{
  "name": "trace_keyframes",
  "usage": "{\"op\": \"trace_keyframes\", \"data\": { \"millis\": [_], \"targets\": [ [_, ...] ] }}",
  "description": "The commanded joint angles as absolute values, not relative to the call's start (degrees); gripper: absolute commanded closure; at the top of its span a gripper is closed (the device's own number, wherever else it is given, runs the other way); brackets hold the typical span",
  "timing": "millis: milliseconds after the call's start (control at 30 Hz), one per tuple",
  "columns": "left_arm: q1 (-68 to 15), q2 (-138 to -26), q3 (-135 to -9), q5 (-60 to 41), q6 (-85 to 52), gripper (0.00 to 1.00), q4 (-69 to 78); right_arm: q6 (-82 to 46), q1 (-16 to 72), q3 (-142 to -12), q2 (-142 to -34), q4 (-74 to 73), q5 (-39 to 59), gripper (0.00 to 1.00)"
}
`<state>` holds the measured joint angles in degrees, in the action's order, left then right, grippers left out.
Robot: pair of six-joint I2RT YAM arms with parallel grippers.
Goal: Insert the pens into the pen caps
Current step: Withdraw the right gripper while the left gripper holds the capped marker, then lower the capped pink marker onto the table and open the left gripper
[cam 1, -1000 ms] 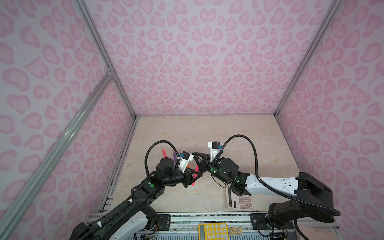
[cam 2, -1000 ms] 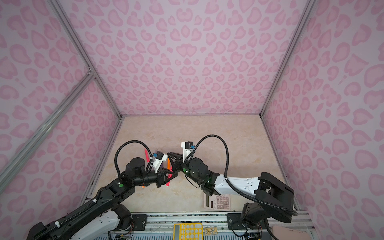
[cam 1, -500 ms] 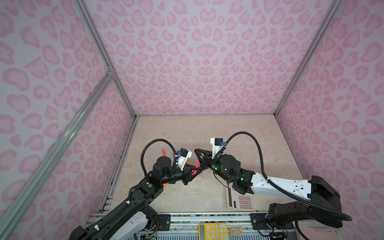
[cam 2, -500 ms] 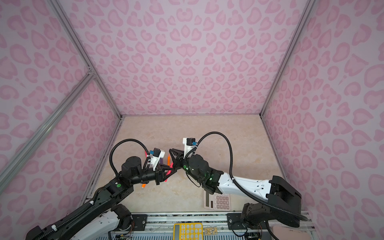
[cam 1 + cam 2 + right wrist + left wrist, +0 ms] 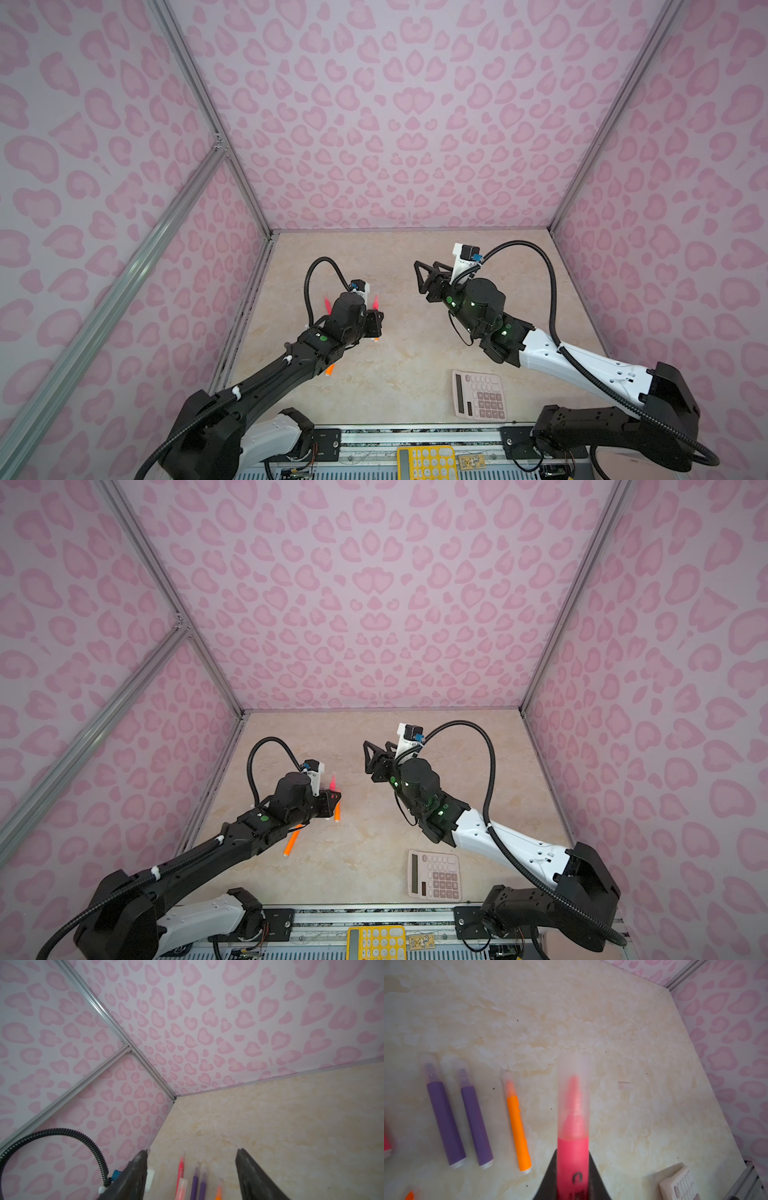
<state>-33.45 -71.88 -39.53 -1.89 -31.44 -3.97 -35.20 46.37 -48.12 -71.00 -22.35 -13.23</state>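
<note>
**Capping stage, one pen in hand.** The left gripper (image 5: 572, 1180), left of centre in both top views, is pinched on the barrel of a pink-red marker pen (image 5: 572, 1157). The grip sits low on the barrel, leaving the tapered tip free. A clear, colourless tube cap (image 5: 574, 1088) covers that tip, so this pen appears seated.

The right gripper (image 5: 192, 1151), right of centre and raised above the beige marbled table (image 5: 415, 361), has its jaws spread and holds nothing.

Two purple marker pens (image 5: 445, 1122) and an orange marker pen (image 5: 519, 1132) lie side by side on the table. Their tips are under similar clear caps (image 5: 430, 1068), so they are likely parked as finished.
</note>
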Motion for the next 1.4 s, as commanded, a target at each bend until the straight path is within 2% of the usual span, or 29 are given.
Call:
{"op": "trace_keyframes", "data": {
  "millis": [0,300,400,700,833,1033,1367],
  "targets": [
    [-33.5,-78.9,-42.9,-4.0,-29.9,0.96,-5.7,-35.4,42.9,-44.3,-67.8,-23.2,-10.6,0.31],
    [-33.6,-96.4,-52.0,-6.6,-27.4,0.97,-9.7,-32.7,33.9,-46.2,-67.2,-18.4,-2.0,0.29],
    [-33.9,-99.8,-54.6,-4.2,-27.6,0.97,-13.2,-33.0,32.0,-46.7,-68.3,-18.4,0.7,0.30],
    [-40.1,-103.6,-60.9,11.0,-25.3,0.97,-21.5,-34.2,29.9,-46.0,-69.6,-19.2,3.1,0.30],
    [-42.3,-106.3,-63.8,16.5,-25.0,0.91,-25.0,-34.8,29.3,-46.2,-68.7,-18.4,4.7,0.30],
    [-42.4,-109.1,-65.8,18.1,-25.4,0.88,-27.3,-35.0,29.2,-44.2,-66.1,-18.9,4.3,0.29],
    [-42.0,-110.0,-66.5,18.5,-26.3,0.76,-28.8,-35.6,29.2,-42.1,-62.6,-19.4,4.5,0.28]
  ]
}}
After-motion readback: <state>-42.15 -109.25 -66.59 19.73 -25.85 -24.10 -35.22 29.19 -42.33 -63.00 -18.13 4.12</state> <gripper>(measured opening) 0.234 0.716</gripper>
